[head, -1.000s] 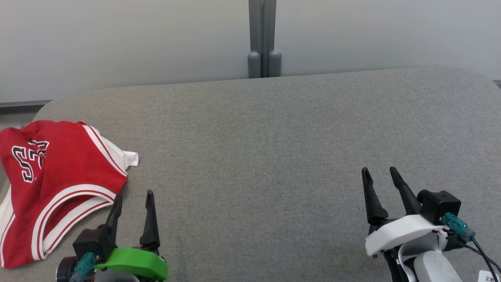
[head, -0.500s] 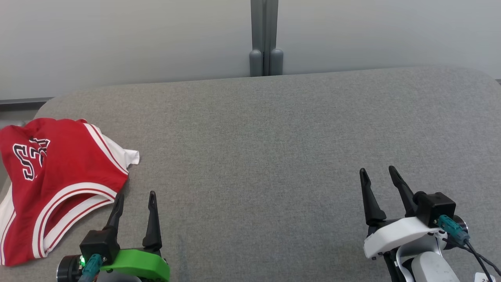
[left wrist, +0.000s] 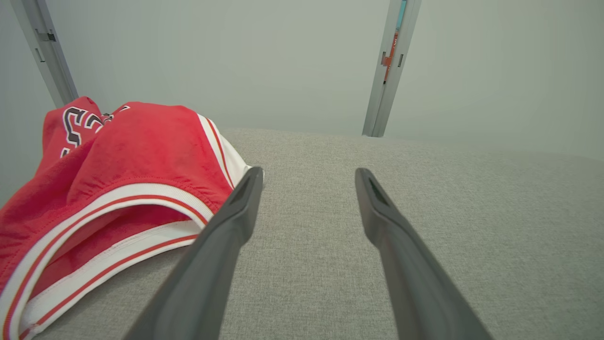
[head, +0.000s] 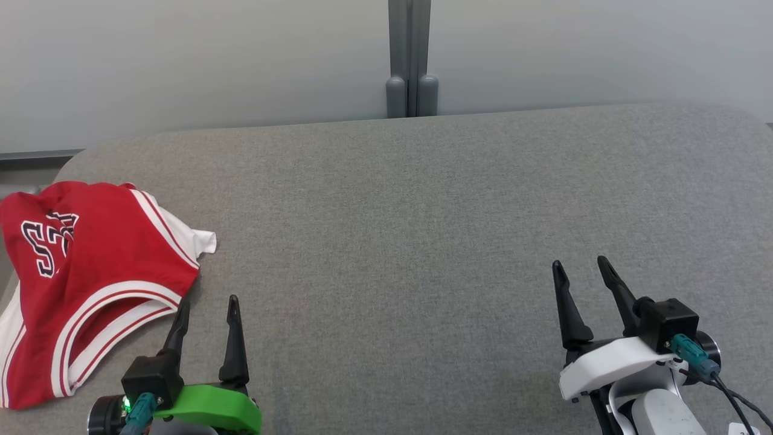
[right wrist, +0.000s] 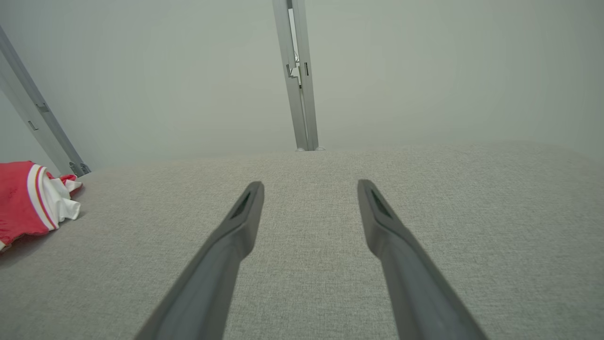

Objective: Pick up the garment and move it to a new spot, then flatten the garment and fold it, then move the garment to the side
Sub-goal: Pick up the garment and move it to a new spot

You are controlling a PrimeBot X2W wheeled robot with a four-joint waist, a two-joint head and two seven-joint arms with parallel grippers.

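Camera: your head view has slid a tiny bit, so the grey metal post and the red and white basketball shirt sit a little more to the right | Right arm: your right gripper has slipped a bit lower and left | Left arm: a small green light now glows on your left gripper

Bench cover: grey woven fabric, coarse, matt. At its left edge we note the garment: red matt knit cloth, white ribbed trim. Left gripper and right gripper: fingers dark, smooth, matt, plastic by our look. Post beyond the far edge: smooth grey metal.
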